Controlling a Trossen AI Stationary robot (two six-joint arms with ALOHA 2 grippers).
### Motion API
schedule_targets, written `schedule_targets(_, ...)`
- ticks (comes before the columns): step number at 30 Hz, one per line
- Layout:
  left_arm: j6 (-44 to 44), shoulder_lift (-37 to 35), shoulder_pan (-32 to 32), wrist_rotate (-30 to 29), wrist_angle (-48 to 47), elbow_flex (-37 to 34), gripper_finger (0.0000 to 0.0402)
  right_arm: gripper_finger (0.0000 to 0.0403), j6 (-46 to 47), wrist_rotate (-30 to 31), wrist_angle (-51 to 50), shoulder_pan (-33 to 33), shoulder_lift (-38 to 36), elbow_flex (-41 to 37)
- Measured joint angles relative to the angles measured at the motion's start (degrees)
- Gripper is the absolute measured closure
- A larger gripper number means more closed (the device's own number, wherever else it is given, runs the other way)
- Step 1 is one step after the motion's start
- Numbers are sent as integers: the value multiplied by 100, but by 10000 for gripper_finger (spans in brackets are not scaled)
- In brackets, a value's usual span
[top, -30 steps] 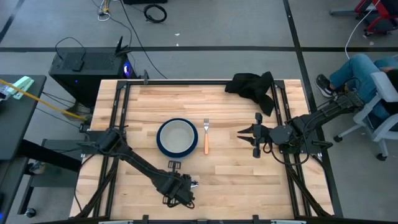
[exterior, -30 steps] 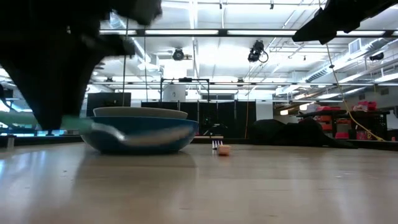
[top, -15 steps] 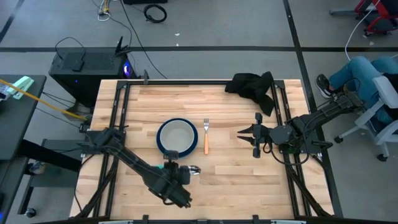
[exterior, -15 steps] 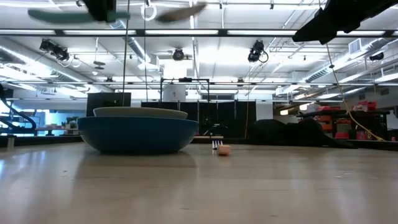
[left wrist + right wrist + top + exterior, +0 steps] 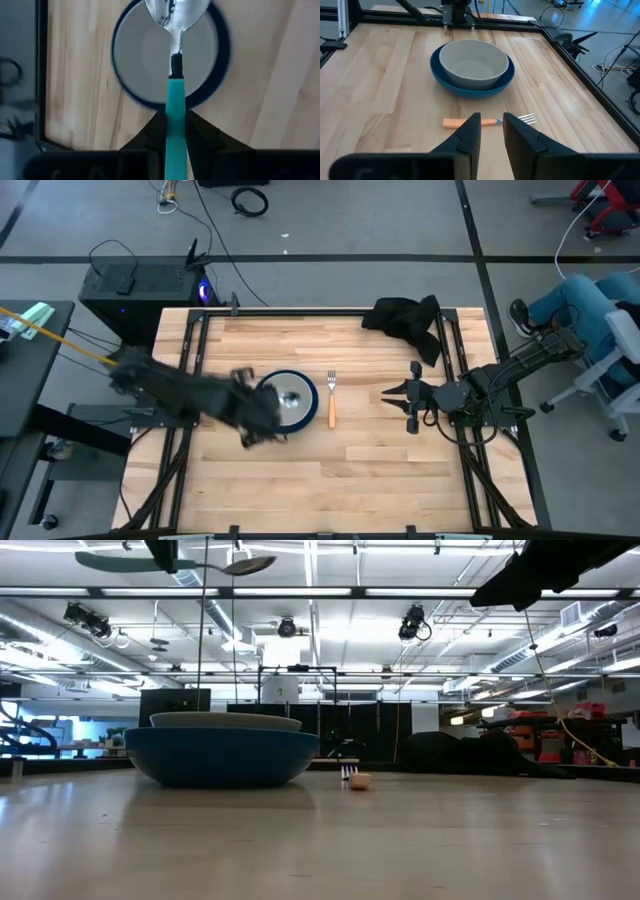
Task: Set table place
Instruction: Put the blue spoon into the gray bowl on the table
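The blue plate (image 5: 312,412) lies on the plank table (image 5: 380,470) with the pale grey bowl (image 5: 300,410) standing in it; both show in the low view (image 5: 220,755) and the right wrist view (image 5: 472,60). The orange-handled fork (image 5: 331,408) lies on the table just right of the plate. My left gripper (image 5: 266,408) is shut on the teal-handled spoon (image 5: 175,95), high above the bowl. My right gripper (image 5: 385,392) hovers open right of the fork, holding nothing. My left gripper pinches the spoon's teal handle (image 5: 175,107) between its two fingers, about the handle's middle. The fingers come from above and lie across the handle. The spoon is lifted clear and about level (image 5: 180,560). Its metal scoop (image 5: 175,10) points toward the table's right, over the grey bowl.
A black cloth (image 5: 405,320) lies at the table's far right corner. The black frame (image 5: 190,350) edges the table. Bare planks lie near the front edge and left of the plate. A seated person (image 5: 590,290) is beyond the right edge.
My left gripper has risen from near the table's front edge with the spoon. It has then gone toward the far edge and a little left, and stands above the plate and bowl. The spoon has been lifted clear of the table and stays about level.
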Motion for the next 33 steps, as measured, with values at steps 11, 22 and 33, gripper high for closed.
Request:
schedule_targets(11, 238, -1630, 1859, 1163, 719, -1443, 346, 314, 0, 1, 3, 0, -1, 0)
schedule_targets(22, 1888, -749, 2478, 1972, 1537, -2026, 346, 314, 0, 1, 6, 0, -1, 0)
schedule_targets(33, 2563, 621, 2588, 1991, 1604, -2023, 346, 314, 0, 1, 4, 0, -1, 0)
